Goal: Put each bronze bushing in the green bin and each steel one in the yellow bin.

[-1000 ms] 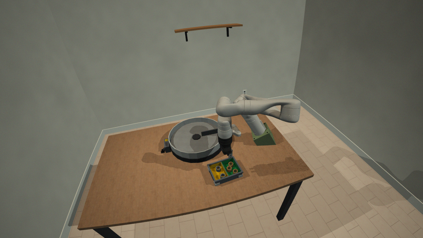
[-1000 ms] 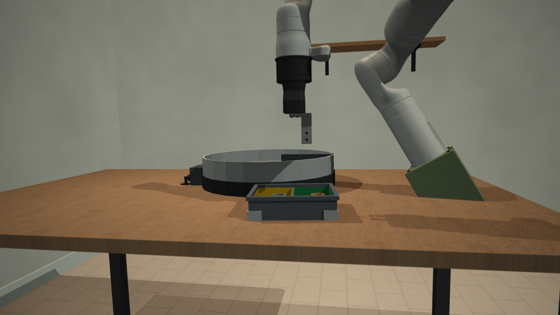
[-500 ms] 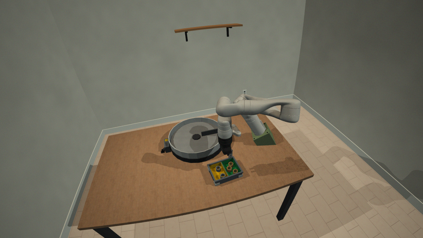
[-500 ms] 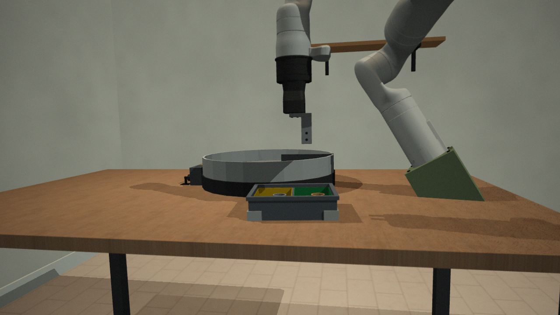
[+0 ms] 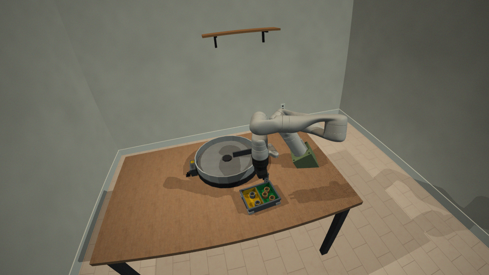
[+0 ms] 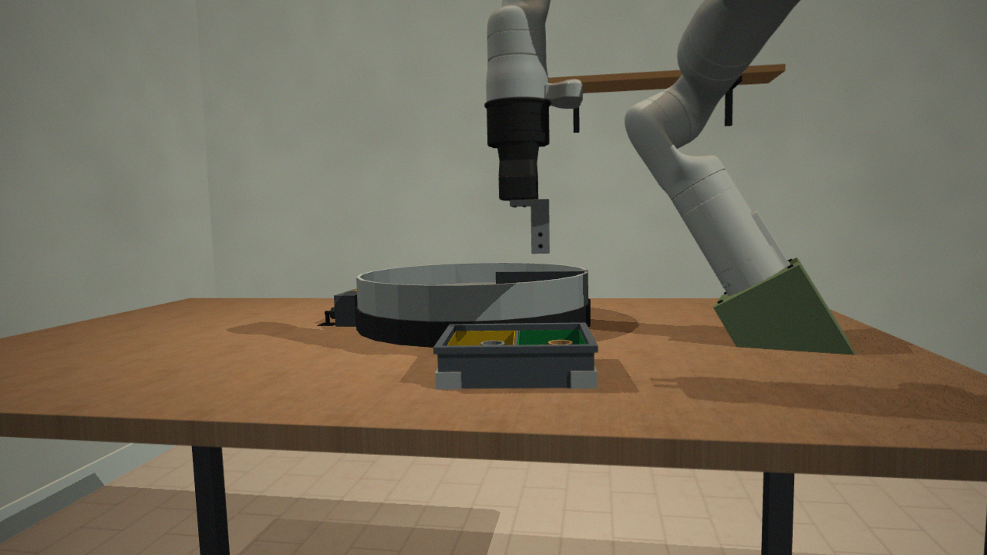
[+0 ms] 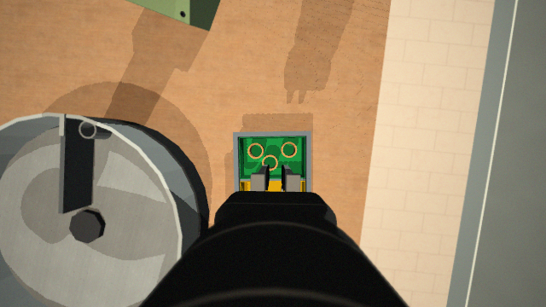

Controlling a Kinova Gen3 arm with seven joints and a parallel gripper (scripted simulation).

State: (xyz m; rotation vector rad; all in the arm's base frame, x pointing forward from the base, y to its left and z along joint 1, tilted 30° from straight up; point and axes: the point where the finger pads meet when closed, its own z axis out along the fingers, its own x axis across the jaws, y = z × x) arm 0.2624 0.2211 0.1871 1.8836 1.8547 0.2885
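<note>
Farthest left on your table (image 5: 164,215) (image 6: 276,372) (image 7: 239,51), a small box (image 5: 192,167) (image 6: 345,309) sits beside the turntable (image 5: 218,180) (image 6: 469,304) (image 7: 128,273), which stands nearer the far edge than the near one. In your wrist view, what looks like a steel bushing (image 7: 87,122) shows at its rim, by the dark bar (image 5: 241,152) (image 6: 527,277) (image 7: 77,175). Toward the near edge, your yellow bin (image 5: 248,203) (image 6: 476,337) (image 7: 275,186) holds two steel bushings; right of it, your green bin (image 5: 260,188) (image 6: 534,336) (image 7: 272,140) holds three bronze ones. Your gripper (image 5: 266,180) (image 6: 540,250) (image 7: 275,173) hangs above the bins, partly open, nothing between its fingers. Rightmost, the arm's green base (image 5: 306,162) (image 6: 779,324) (image 7: 171,8) stands toward the far right corner. Expect each sleeve to be stiff, small but dense, perhaps slick; you'd best pinch opposite outer walls squarely. You can read no labels or brands.
</note>
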